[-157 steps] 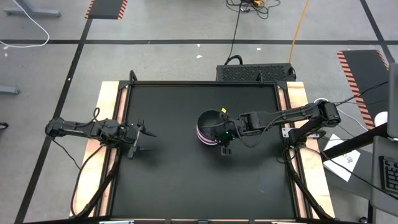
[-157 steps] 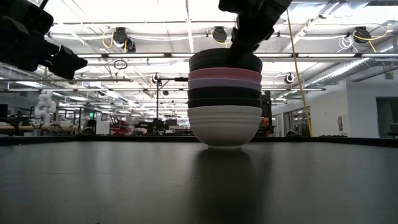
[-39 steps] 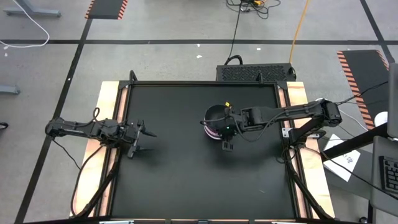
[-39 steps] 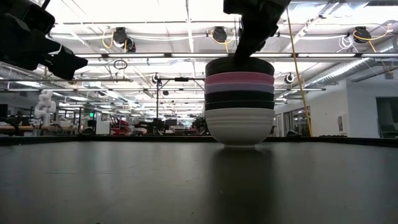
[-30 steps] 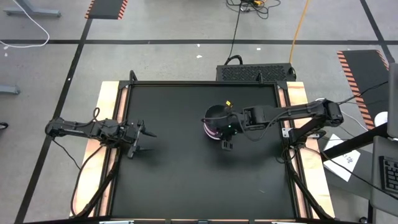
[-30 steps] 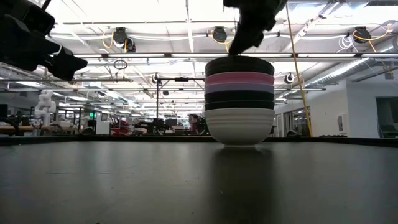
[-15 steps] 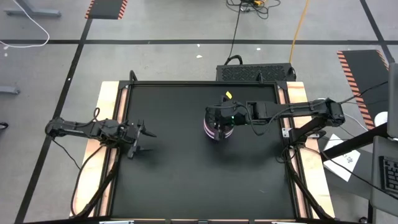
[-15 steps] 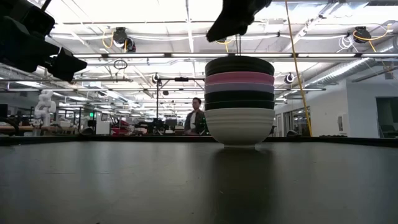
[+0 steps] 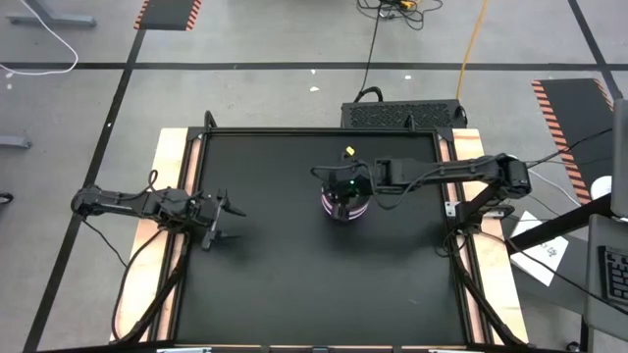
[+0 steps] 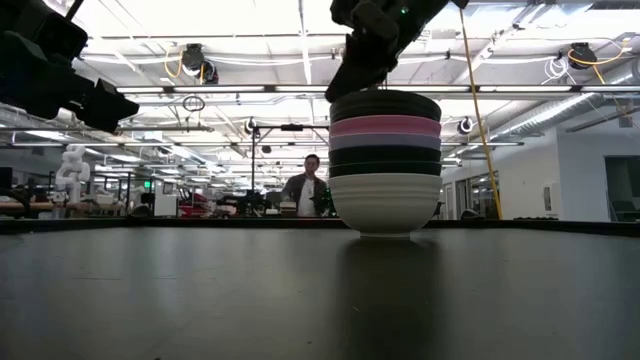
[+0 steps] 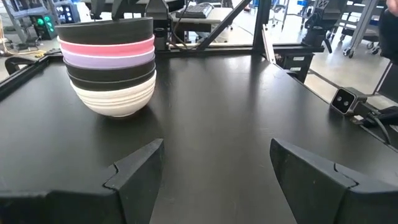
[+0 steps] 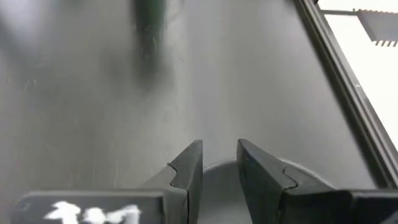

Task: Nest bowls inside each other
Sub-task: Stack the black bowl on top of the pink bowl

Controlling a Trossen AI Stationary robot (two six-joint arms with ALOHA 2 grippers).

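Observation:
Several bowls stand nested in one stack (image 9: 336,209) (image 10: 385,160) (image 11: 112,68) a little right of the table's middle. A black bowl is on top, with pink, lavender and black ones under it. The white bowl (image 10: 376,205) at the bottom rests by its foot on the black mat. My right gripper (image 9: 332,185) (image 10: 340,90) (image 12: 219,146) hovers just above the stack's left rim. It slants down, with a narrow gap between its fingers and nothing in it. My left gripper (image 9: 234,222) (image 11: 214,146) waits open at the table's left edge.
Black mat (image 9: 294,284) lies bare all round the stack. Wooden strips (image 9: 169,157) line the table's left and right sides. A black box (image 9: 402,113) sits behind the far edge. In the low view a person (image 10: 305,190) stands far off in the room.
My right gripper has risen off the top black bowl's rim and swung toward the table's left side, across the stack. It has tipped further downward. The stack has shifted a little to the right.

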